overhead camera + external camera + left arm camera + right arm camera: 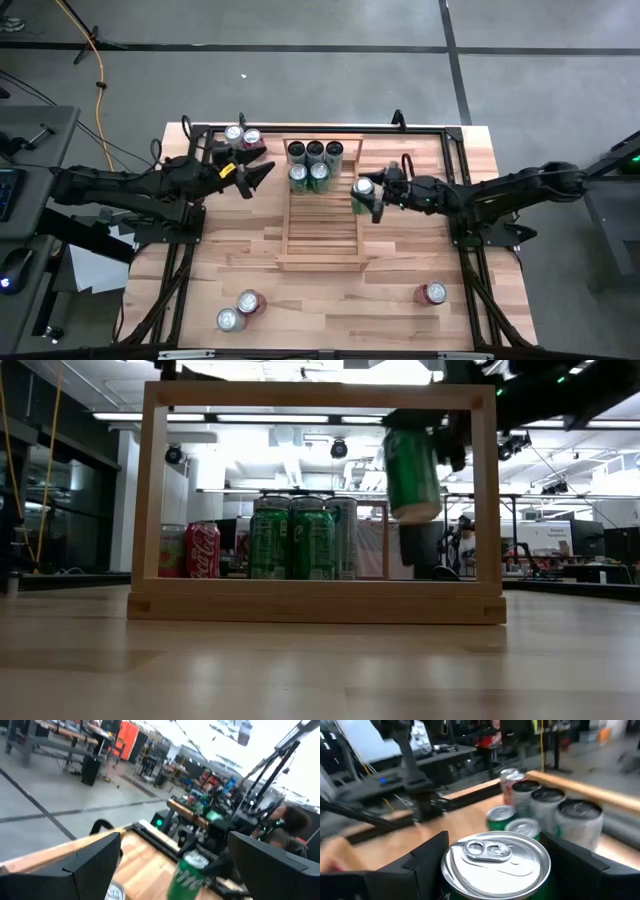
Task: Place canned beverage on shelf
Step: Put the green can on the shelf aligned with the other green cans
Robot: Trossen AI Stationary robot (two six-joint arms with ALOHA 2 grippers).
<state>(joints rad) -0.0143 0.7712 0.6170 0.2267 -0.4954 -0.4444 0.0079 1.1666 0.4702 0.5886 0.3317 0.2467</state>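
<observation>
Centre frame, right gripper [374, 193] grips a green can [362, 194] raised beside the shelf [321, 240]; lower it upright, clear of shelved cans [313, 165]. Left gripper [252, 166] open.

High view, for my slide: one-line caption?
Right tool holds a green can beside the shelf; left tool open.

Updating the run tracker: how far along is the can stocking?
Done: five cans stand at the far end of the light-wood slatted shelf. In hand: the right end effector holds a green can lifted at the shelf's right rail. Left: two cans by the open left end effector, three near the front edge.
</observation>
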